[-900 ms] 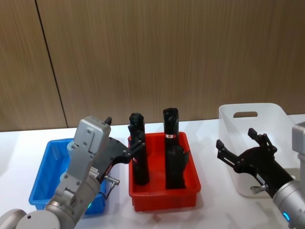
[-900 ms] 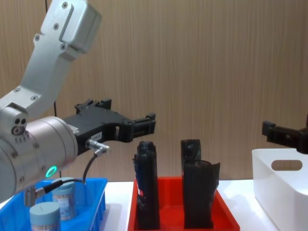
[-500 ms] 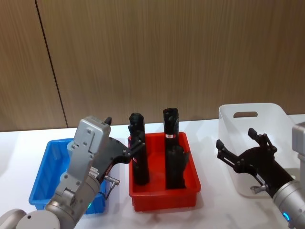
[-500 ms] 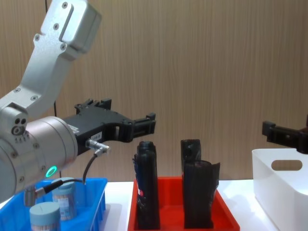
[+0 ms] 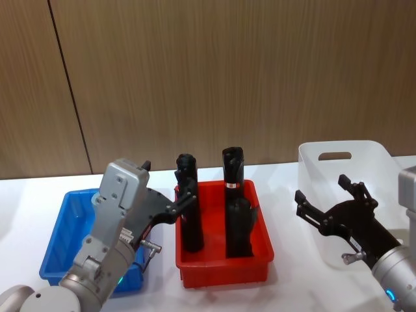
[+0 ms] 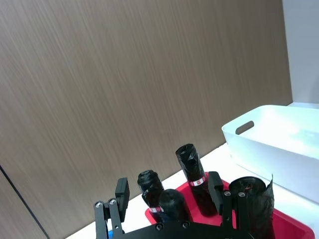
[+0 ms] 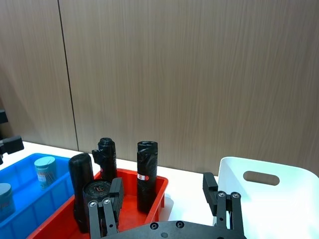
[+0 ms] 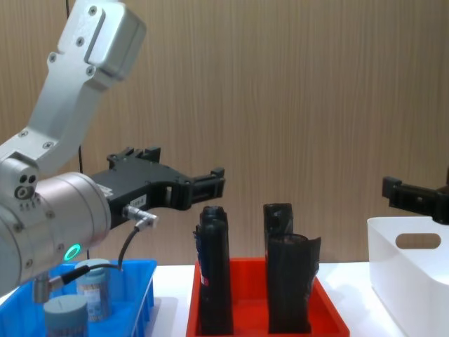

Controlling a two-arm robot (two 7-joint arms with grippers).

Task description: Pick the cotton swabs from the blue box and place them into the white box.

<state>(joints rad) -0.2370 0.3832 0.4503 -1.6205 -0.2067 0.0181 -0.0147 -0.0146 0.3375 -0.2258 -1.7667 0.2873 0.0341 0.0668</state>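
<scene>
**A:** The blue box (image 5: 58, 237) sits toward the left edge of the surface (image 5: 286, 273). Two cotton swabs (image 8: 93, 289) stand upright inside it, a little apart.

**B:** Small clear jars, those: pale blue round lids, printed bands, pale sticks showing through.

**A:** Mid-surface, the red tray (image 5: 224, 266) carries four black rolls (image 5: 233, 175), all standing. The white box (image 5: 364, 162), with its oval handle cutout, is by the right edge.

**B:** The left gripper (image 6: 168, 186) hangs over the gap between blue box and red tray, jaws spread wide, holding nothing. The right gripper (image 5: 321, 187) hovers just in front of the white box, spread wide too, nothing in it.
</scene>
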